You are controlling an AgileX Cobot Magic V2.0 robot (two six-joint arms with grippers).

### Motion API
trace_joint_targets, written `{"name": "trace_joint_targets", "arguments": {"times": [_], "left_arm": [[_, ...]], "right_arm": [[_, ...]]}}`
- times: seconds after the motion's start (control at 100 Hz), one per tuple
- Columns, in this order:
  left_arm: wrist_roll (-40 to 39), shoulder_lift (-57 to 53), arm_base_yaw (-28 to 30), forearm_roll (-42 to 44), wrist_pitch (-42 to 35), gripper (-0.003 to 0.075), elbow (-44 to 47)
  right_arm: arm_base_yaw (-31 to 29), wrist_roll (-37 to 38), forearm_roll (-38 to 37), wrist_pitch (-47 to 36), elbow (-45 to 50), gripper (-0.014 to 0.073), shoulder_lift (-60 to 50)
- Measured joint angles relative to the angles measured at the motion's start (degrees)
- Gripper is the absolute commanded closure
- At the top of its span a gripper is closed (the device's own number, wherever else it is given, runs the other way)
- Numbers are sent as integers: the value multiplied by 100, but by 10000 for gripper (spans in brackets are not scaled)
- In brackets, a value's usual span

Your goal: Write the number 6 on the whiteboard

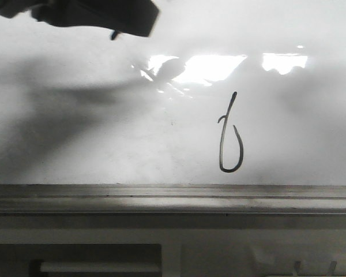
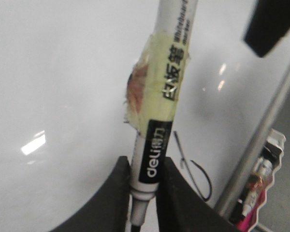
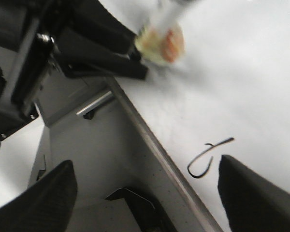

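The whiteboard (image 1: 75, 133) fills the front view, with a grey bottom rail (image 1: 173, 199). The number 6 (image 1: 230, 138) is a thin black stroke right of centre, low on the board. It also shows in the left wrist view (image 2: 195, 171) and the right wrist view (image 3: 208, 159). My left gripper (image 2: 144, 188) is shut on a white marker (image 2: 164, 87) wrapped in yellowish tape; its dark tip shows just past the fingers. In the front view the left gripper (image 1: 92, 14) is a dark shape at the top left, away from the stroke. My right gripper (image 3: 145, 193) is open and empty, near the rail.
A bright light reflection (image 1: 210, 66) lies on the board above the number. The left arm's shadow (image 1: 63, 115) darkens the board's left half. Below the rail is a grey ledge with a dark slot (image 1: 75, 257). The left arm's dark body (image 3: 63, 43) appears in the right wrist view.
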Motion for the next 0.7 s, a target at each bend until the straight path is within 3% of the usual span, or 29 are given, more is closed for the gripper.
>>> {"name": "trace_joint_targets", "arguments": {"times": [0.17,0.34,0.7], "left_arm": [[-15,-620,141,-1543,-549,741,633],[-36,-707,141,-2845,-543,741,907],[-36,-25,141,-3449,-546,741,934]], "right_arm": [[-255,189,-146,-219,446,74,-469],[-266,359,-168,-471,987,74,-881],[-266,483,-180,-497,1235,74,-1336]]}}
